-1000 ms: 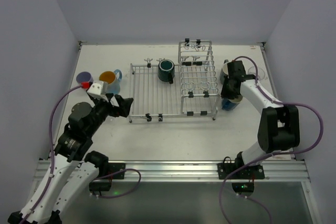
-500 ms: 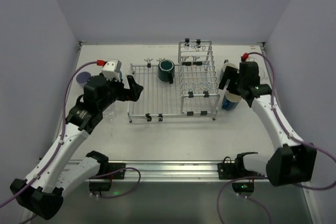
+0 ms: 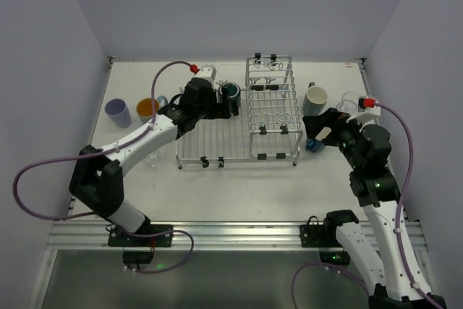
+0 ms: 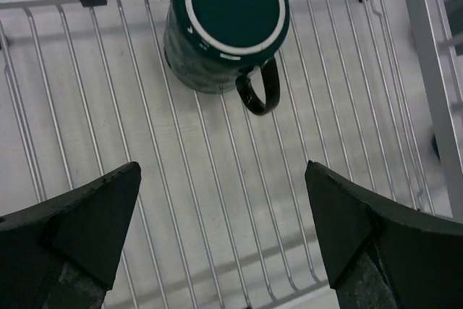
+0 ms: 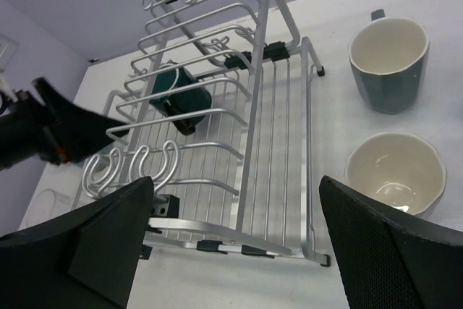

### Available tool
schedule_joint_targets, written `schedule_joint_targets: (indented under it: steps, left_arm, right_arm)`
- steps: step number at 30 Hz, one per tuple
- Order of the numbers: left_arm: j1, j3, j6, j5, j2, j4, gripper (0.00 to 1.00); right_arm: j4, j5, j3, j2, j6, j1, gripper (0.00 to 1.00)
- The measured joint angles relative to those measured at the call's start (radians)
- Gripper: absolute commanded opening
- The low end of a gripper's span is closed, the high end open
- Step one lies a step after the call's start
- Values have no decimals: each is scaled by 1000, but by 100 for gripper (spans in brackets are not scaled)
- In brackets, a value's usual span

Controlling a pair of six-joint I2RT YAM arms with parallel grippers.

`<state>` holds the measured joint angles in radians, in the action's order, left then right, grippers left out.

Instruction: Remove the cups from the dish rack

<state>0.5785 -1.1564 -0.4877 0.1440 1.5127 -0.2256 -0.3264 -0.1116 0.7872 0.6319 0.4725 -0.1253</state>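
Dark green mug [image 4: 224,27] sits at the back of the dish rack [image 3: 202,132], both your grippers spread

On the counter [image 3: 239,186] at left are the lavender tumbler [image 3: 118,112] and light-blue mug [image 3: 148,109]. Your left gripper [image 4: 222,171] hangs fingers apart near the green mug's handle. Your right gripper [image 5: 235,182], apart and empty, is by the grey-green mug [image 5: 389,63] and blue mug [image 3: 312,146].

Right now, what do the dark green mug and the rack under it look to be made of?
The dark green mug is probably glazed ceramic: glossy, faintly speckled wall, thick handle, and a pale ring on its upturned base. The rack looks like metal wire, perhaps plated or stainless steel: thin silver rods with bright reflections.
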Motion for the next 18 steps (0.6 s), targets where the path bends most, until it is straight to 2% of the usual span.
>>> schedule_joint_targets:
  steps: [11,18]
  left_arm:
    - [14,-377,22,112,382,18,100]
    - [14,-485,67,179,487,-3,100]
  right_arm:
    - [36,-124,-87,-39,18,-2,99]
    - [60,-169,-87,-45,18,-13,99]
